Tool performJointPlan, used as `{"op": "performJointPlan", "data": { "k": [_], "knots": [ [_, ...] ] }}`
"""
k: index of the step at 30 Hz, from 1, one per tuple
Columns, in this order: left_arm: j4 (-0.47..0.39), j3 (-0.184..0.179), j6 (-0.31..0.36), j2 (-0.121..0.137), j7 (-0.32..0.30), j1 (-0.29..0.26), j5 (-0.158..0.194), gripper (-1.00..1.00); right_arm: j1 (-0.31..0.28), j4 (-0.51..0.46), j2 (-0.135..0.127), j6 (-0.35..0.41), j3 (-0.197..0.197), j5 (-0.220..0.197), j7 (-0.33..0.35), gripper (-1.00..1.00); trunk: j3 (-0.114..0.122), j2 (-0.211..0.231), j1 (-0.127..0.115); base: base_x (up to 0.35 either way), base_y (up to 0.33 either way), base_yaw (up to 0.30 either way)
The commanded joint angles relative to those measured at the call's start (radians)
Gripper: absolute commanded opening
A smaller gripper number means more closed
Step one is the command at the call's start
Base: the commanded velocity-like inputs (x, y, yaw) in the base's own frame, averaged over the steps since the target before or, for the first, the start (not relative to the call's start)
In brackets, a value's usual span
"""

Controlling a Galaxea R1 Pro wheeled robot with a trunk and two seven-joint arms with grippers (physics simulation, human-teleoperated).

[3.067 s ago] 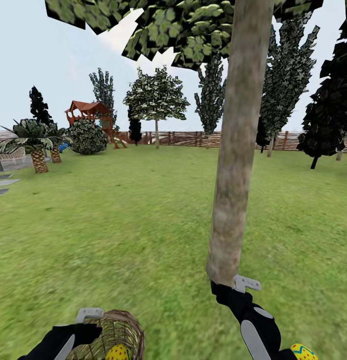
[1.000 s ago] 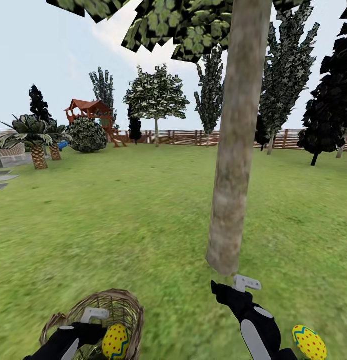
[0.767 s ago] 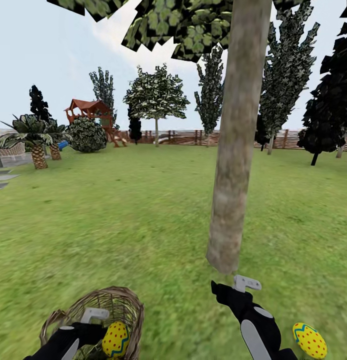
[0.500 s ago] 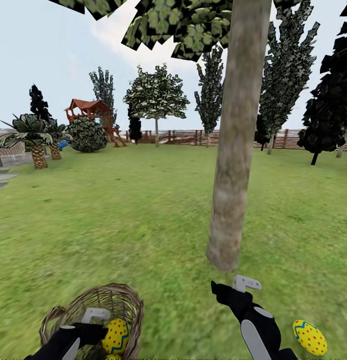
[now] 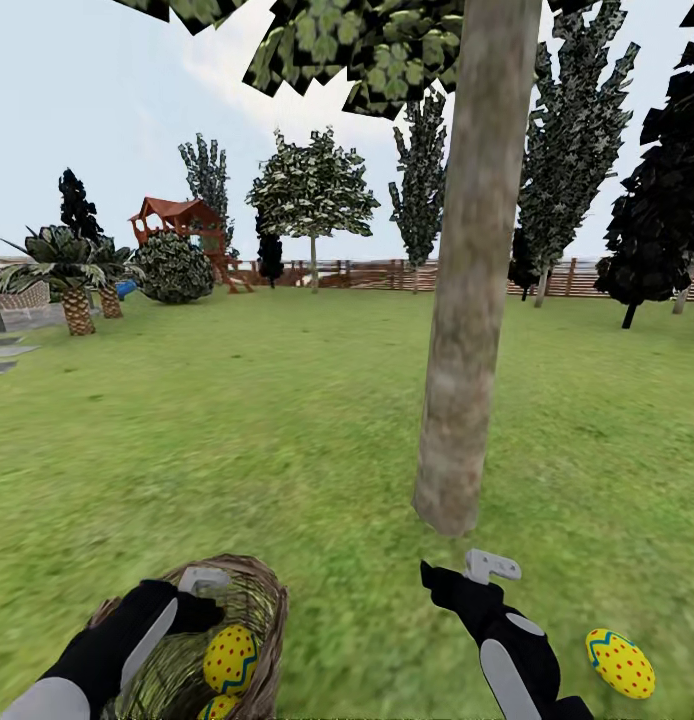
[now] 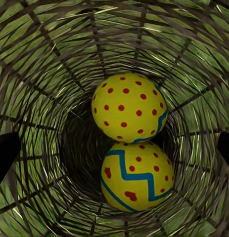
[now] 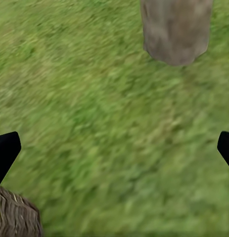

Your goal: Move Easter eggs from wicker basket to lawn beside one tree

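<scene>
left gripper (image 5: 202, 590) now sits higher over the wicker basket (image 5: 259, 592) than half a second ago, its arm reaching down into the opening; the view has barely shifted. its wrist camera looks straight down the weave at two easter eggs, upper egg (image 6: 129, 107) and lower egg (image 6: 138, 175), touching one another at the bottom. dark fingertips (image 6: 5, 157) stand wide apart at the frame edges, clamped on nothing. judgement: the next pick is being lined up, not yet made.

third egg (image 5: 620, 663) lies on the lawn (image 5: 287, 420) near the tree (image 5: 467, 330), just beside the right arm. right gripper (image 5: 487, 568) hovers before the trunk base, fingers spread, empty.

one egg of three appears placed; two remain in the basket.

no brands, labels or legible writing noted.
</scene>
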Motion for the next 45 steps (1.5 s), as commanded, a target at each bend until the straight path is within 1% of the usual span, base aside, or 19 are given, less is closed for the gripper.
{"op": "performJointPlan", "data": {
  "k": [1, 4, 6, 7, 10, 13, 16, 18, 19, 22, 23, 24, 26, 27, 29, 30, 34, 40, 45],
  "knots": [
    [-0.001, -0.003, 0.02, 0.001, -0.003, -0.011, -0.001, 1.0, -0.001, -0.001, -0.001, 0.001, 0.002, -0.009, -0.01, 1.0, -0.004, -0.008, 0.004, 0.0, 0.0, 0.0],
    [0.001, -0.002, 0.099, 0.0, -0.005, -0.058, -0.002, 1.0, -0.001, -0.001, -0.001, 0.001, 0.003, -0.009, -0.01, 1.0, -0.014, -0.029, 0.015, 0.0, 0.0, 0.0],
    [0.015, -0.001, 0.12, 0.0, -0.006, -0.077, -0.002, 1.0, -0.001, -0.001, 0.0, 0.001, 0.003, -0.009, -0.01, 1.0, -0.02, -0.043, 0.023, 0.0, 0.0, 0.0],
    [0.041, -0.001, 0.134, 0.0, -0.006, -0.099, -0.002, 1.0, -0.002, -0.001, 0.0, 0.001, 0.003, -0.009, -0.01, 1.0, -0.023, -0.05, 0.027, 0.0, 0.0, 0.0],
    [0.117, -0.002, 0.145, -0.005, -0.006, -0.144, -0.001, 1.0, -0.002, -0.001, 0.0, 0.001, 0.003, -0.009, -0.01, 1.0, -0.033, -0.071, 0.038, 0.0, 0.0, 0.0],
    [0.184, -0.003, 0.146, -0.017, -0.007, -0.177, 0.0, 1.0, -0.001, -0.001, -0.001, 0.001, 0.004, -0.01, -0.01, 1.0, -0.044, -0.071, 0.04, 0.0, 0.0, 0.0],
    [0.216, -0.004, 0.143, -0.024, -0.007, -0.192, 0.001, 1.0, -0.002, -0.001, -0.001, 0.001, 0.006, -0.01, -0.005, 1.0, -0.056, -0.072, 0.041, 0.0, 0.0, 0.0],
    [0.224, -0.004, 0.141, -0.026, -0.007, -0.195, 0.001, 1.0, -0.002, -0.001, -0.001, 0.001, 0.011, -0.011, 0.011, 1.0, -0.064, -0.073, 0.042, 0.0, 0.0, 0.0],
    [0.227, -0.004, 0.139, -0.03, -0.007, -0.198, 0.001, 1.0, -0.003, -0.001, -0.001, 0.001, 0.017, -0.01, 0.041, 1.0, -0.067, -0.073, 0.042, 0.0, 0.0, 0.0],
    [0.229, -0.005, 0.138, -0.043, -0.007, -0.2, 0.001, 1.0, -0.003, -0.001, -0.001, 0.001, 0.023, -0.01, 0.097, 1.0, -0.079, -0.074, 0.044, 0.0, 0.0, 0.0],
    [0.231, -0.006, 0.137, -0.052, -0.007, -0.2, 0.0, 1.0, -0.005, -0.001, -0.001, 0.002, 0.025, -0.01, 0.129, 1.0, -0.083, -0.074, 0.044, 0.0, 0.0, 0.0],
    [0.232, -0.006, 0.135, -0.055, -0.007, -0.201, 0.0, 1.0, -0.007, -0.001, 0.0, 0.002, 0.025, -0.01, 0.141, 1.0, -0.087, -0.074, 0.045, 0.0, 0.0, 0.0],
    [0.234, -0.007, 0.123, -0.062, -0.007, -0.201, 0.0, 1.0, -0.033, -0.001, 0.001, 0.005, 0.027, -0.01, 0.165, 1.0, -0.094, -0.075, 0.045, 0.0, 0.0, 0.0],
    [0.234, -0.007, 0.113, -0.065, -0.007, -0.201, 0.0, 1.0, -0.064, -0.001, 0.003, 0.017, 0.028, -0.01, 0.175, 1.0, -0.098, -0.075, 0.046, 0.0, 0.0, 0.0],
    [0.235, -0.007, 0.106, -0.067, -0.007, -0.202, 0.0, 1.0, -0.093, -0.001, 0.006, 0.039, 0.028, -0.01, 0.181, 1.0, -0.106, -0.075, 0.047, 0.0, 0.0, 0.0],
    [0.235, -0.007, 0.1, -0.068, -0.007, -0.202, 0.0, 1.0, -0.117, -0.001, 0.014, 0.055, 0.028, -0.01, 0.184, 1.0, -0.11, -0.075, 0.047, 0.0, 0.0, 0.0],
    [0.235, -0.007, 0.082, -0.07, -0.007, -0.202, 0.0, 1.0, -0.153, -0.002, 0.026, 0.073, 0.023, -0.01, 0.19, 1.0, -0.125, -0.076, 0.049, 0.0, 0.0, 0.0],
    [0.231, -0.008, 0.069, -0.07, -0.007, -0.202, 0.001, 1.0, -0.168, -0.002, 0.024, 0.08, 0.019, -0.009, 0.192, 1.0, -0.149, -0.078, 0.052, 0.0, 0.0, 0.0],
    [0.229, -0.009, 0.065, -0.069, -0.007, -0.202, 0.001, 1.0, -0.171, -0.002, 0.022, 0.082, -0.001, -0.009, 0.196, 1.0, -0.168, -0.079, 0.054, 0.0, 0.0, 0.0]
  ]
}}
